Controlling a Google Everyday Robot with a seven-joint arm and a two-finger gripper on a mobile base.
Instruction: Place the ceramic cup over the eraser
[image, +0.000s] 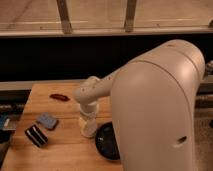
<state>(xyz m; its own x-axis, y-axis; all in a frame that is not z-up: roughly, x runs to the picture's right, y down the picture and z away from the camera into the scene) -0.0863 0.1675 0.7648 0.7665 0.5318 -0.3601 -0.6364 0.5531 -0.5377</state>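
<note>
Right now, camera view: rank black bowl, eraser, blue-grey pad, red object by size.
1. black bowl
2. eraser and blue-grey pad: alike, unranked
3. red object
The gripper is shut just above the ceramic cup, beside the black bowl.

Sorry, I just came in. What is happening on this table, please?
A one-armed robot is working at a wooden table. Its gripper is low over the table's middle, fingers closed just above the small white ceramic cup, beside a black bowl. The striped eraser, not yet covered, lies apart to the picture's left, near a blue-grey pad.
</note>
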